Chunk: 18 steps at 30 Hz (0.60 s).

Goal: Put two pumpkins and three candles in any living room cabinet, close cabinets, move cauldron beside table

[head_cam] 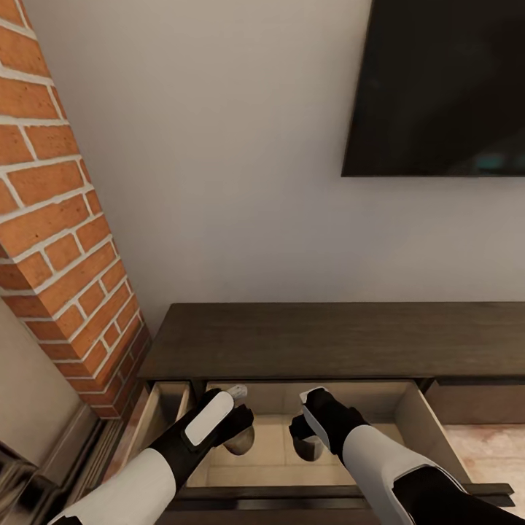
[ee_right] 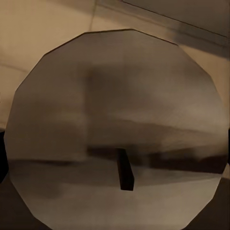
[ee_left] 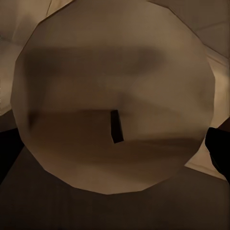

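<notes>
Head view: both arms reach down into the open drawer (head_cam: 426, 426) of the dark brown cabinet (head_cam: 343, 339), its pale beige inside showing under the wall-mounted television (head_cam: 445, 87), with the brick column (head_cam: 58, 240) at the left. The left hand (head_cam: 240, 430) is clamped on a grey-olive candle (head_cam: 240, 440), held low over the drawer floor toward its left side. The right hand (head_cam: 306, 430) grips a second candle (head_cam: 309, 446) just beside it, the two close but apart. In each wrist view, a round candle top with a dark stubby wick (ee_left: 116, 126) sits right up against the lens, the other wick (ee_right: 125, 170) just as close.
</notes>
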Available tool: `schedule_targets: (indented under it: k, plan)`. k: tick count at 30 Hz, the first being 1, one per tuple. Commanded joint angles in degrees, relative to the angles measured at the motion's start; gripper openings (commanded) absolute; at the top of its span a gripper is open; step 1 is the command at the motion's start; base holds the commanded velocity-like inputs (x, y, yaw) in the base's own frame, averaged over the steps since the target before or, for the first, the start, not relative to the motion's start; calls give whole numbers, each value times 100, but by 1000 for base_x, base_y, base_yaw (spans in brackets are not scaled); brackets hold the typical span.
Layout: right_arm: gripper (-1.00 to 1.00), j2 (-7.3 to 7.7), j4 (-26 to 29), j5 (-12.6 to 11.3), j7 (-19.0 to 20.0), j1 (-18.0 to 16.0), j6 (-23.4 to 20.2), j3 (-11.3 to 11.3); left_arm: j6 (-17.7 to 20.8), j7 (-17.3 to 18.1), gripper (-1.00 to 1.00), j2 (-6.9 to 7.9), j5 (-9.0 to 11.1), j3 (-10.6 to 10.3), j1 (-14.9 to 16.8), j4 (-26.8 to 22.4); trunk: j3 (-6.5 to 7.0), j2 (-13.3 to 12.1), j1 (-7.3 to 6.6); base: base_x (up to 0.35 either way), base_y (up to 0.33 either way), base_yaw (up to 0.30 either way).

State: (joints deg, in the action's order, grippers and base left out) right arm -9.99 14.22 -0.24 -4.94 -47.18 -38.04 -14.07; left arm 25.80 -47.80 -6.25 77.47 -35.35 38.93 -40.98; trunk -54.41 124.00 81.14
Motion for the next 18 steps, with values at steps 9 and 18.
schedule_targets:
  k: [9, 18]
  plan:
    - [-100, 0, -11, -11, 2, 13, -3, 1, 6, -20, -100, -3, -10, -23, -8, 36, -25, 0, 0, 2, -1, 0]
    - [-100, 0, -7, -11, 17, 24, 14, 1, 42, -44, -100, -17, -20, -13, -8, 582, -107, 0, 0, 0, 0, 0]
